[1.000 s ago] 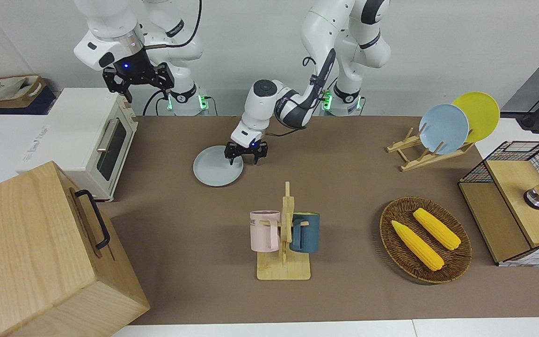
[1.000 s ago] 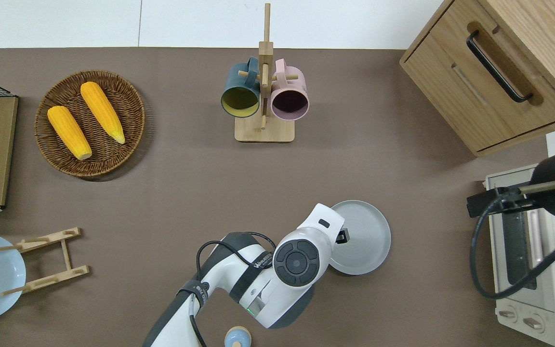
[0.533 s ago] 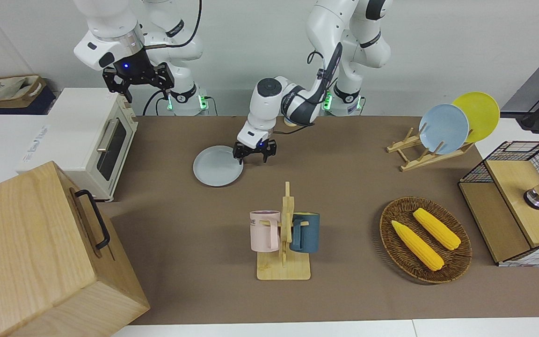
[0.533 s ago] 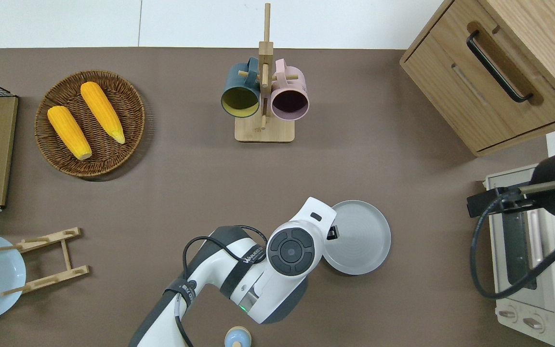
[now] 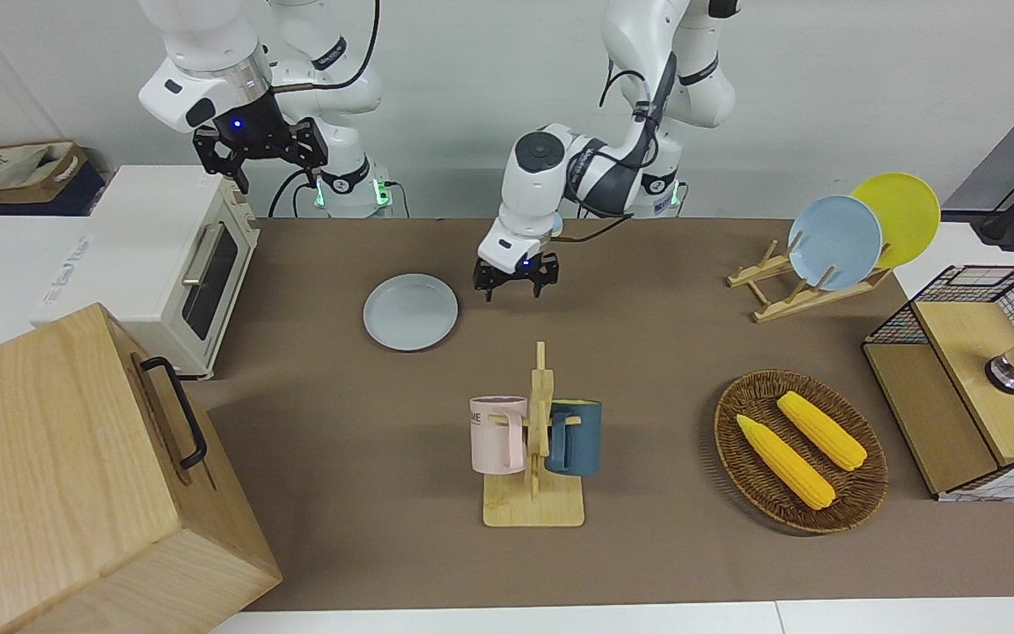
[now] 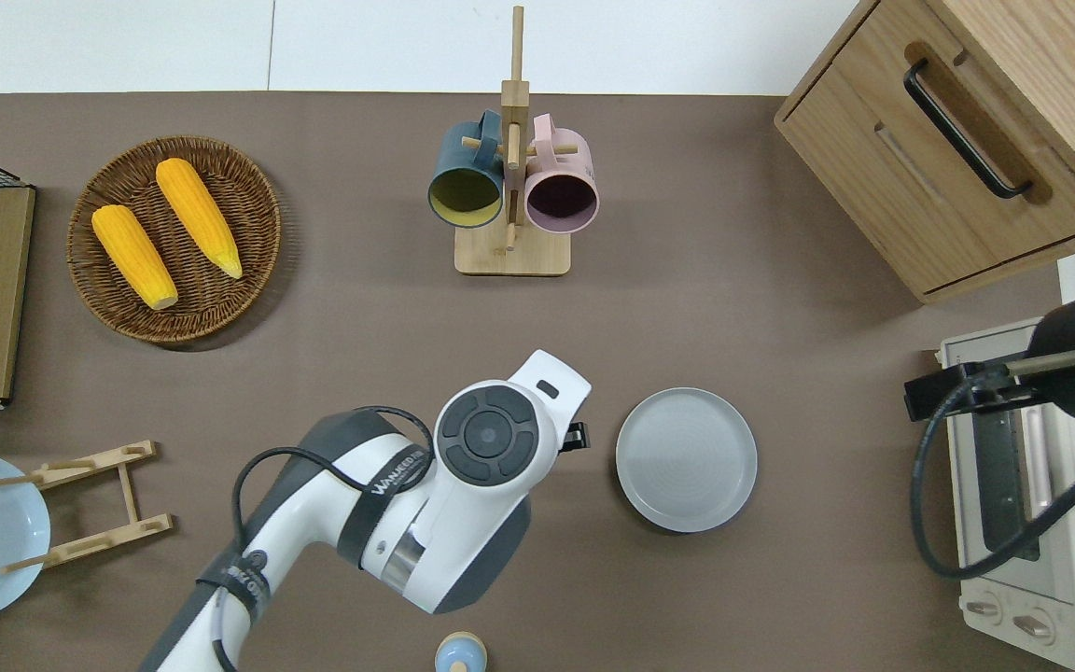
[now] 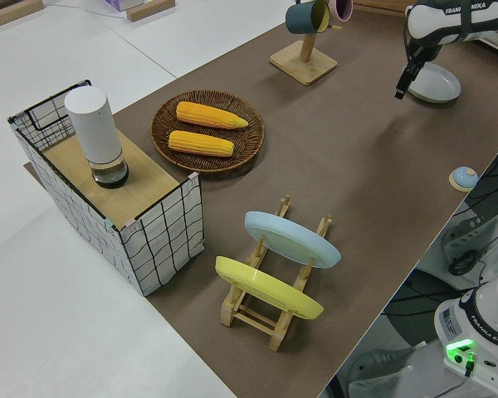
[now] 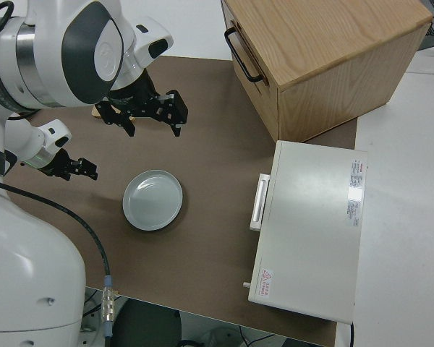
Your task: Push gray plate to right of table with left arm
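Observation:
The gray plate (image 5: 410,312) lies flat on the brown table (image 5: 648,352), between its middle and the toaster oven; it also shows in the overhead view (image 6: 686,459) and the right side view (image 8: 152,199). My left gripper (image 5: 513,292) is open and empty. It hangs well above bare table beside the plate, on the side toward the left arm's end, with a small gap to the rim. Its wrist (image 6: 491,434) hides most of it from above. My right gripper (image 5: 262,167) is open and parked.
A mug rack (image 5: 533,440) with a pink and a blue mug stands farther from the robots. A toaster oven (image 5: 172,264) and a wooden cabinet (image 5: 76,475) fill the right arm's end. A corn basket (image 5: 800,451), a plate rack (image 5: 833,242) and a wire crate (image 5: 973,379) are at the left arm's end.
My left gripper has pulled back off the plate's rim toward the left arm's end and lifted a little. The plate has stayed where it was. The right arm has not moved.

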Motion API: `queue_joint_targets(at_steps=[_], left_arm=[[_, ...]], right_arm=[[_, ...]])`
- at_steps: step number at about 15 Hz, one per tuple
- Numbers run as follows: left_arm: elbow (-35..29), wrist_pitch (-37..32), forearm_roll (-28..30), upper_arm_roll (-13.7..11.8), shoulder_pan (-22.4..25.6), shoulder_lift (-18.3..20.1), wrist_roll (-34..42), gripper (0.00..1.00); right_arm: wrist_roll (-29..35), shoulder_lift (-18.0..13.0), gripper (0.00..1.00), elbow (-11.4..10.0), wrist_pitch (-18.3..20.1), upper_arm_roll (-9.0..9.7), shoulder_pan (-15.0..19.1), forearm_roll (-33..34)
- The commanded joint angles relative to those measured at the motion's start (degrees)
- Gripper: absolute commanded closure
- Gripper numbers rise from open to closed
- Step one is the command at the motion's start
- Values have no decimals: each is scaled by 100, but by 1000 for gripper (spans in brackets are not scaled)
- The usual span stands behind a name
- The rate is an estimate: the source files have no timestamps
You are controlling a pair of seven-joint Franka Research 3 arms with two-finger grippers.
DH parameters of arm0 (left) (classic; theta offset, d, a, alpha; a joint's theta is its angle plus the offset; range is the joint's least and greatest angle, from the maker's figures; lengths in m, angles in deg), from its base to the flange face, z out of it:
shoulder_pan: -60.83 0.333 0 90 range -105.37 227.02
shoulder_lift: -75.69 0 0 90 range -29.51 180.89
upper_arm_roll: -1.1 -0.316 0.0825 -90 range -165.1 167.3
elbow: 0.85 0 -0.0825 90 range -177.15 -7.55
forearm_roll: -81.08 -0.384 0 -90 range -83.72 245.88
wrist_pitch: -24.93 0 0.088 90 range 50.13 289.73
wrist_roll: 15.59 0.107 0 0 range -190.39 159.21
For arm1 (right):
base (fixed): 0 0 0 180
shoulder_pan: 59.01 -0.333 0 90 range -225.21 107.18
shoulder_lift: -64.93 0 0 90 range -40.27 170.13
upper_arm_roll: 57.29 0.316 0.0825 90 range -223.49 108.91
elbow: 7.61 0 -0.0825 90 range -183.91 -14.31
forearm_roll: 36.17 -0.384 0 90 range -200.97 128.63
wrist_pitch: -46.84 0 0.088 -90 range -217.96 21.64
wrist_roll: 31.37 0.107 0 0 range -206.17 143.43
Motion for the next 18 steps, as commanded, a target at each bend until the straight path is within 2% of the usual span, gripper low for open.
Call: queue_joint_targets(at_steps=[1, 6, 15, 18], left_arm=[[-120, -725, 8, -16, 506, 552, 702, 5], [-112, -1710, 8, -25, 1227, 1115, 1678, 5], [-77, -2361, -1, -33, 2502, 1652, 3049, 5], [-6, -2642, -62, -33, 3055, 1854, 3742, 5]], right_arm=[[75, -14, 17, 53, 89, 92, 107, -25], [75, -14, 17, 53, 89, 92, 115, -25], [66, -14, 17, 53, 89, 92, 115, -25], [66, -14, 17, 53, 89, 92, 107, -25]])
